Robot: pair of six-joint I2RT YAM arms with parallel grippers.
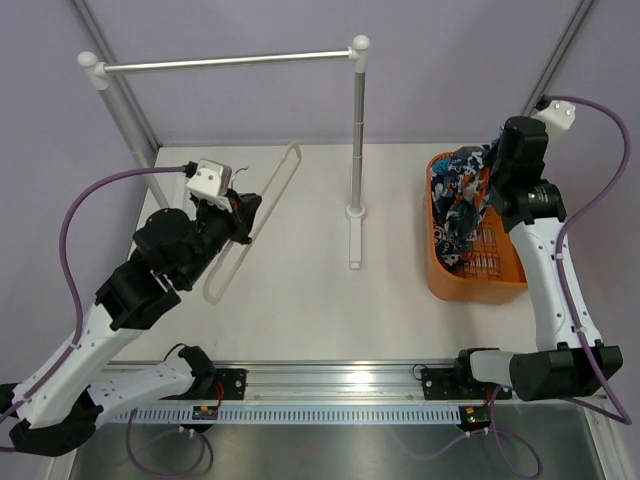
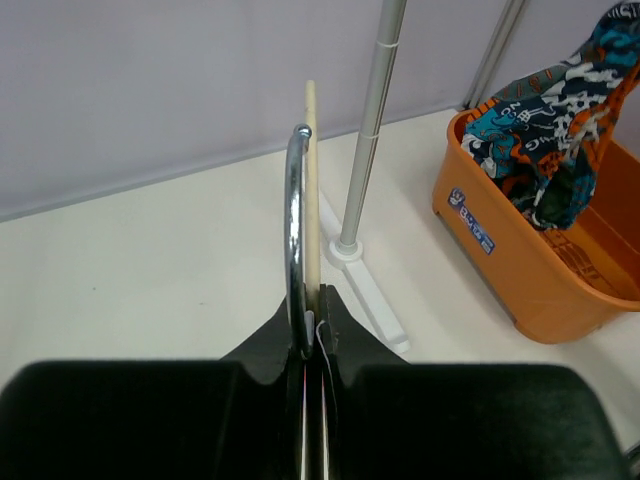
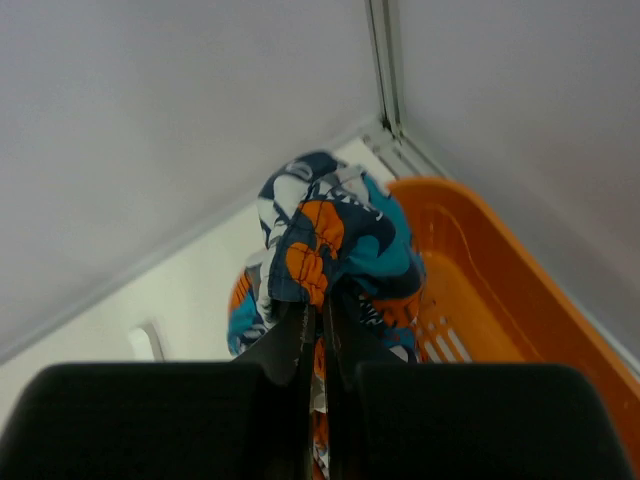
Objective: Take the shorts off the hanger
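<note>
Shorts (image 3: 330, 235) are clear of the hanger (image 2: 311, 180). They dangle in a bunch from the right gripper (image 3: 320, 325), which is clamped on a gathered fold above the orange basket (image 1: 437, 270) at the worktop's (image 1: 300, 320) 3 o'clock side. The left gripper (image 2: 312, 325) is pinched tight on the hanger's wire hook (image 2: 293, 220) over at 9 o'clock. The fabric looks light, floppy and not fragile, I'd guess. The best hold is probably a thick scrunched bit like the waistband, since a single layer could slide out.
</note>
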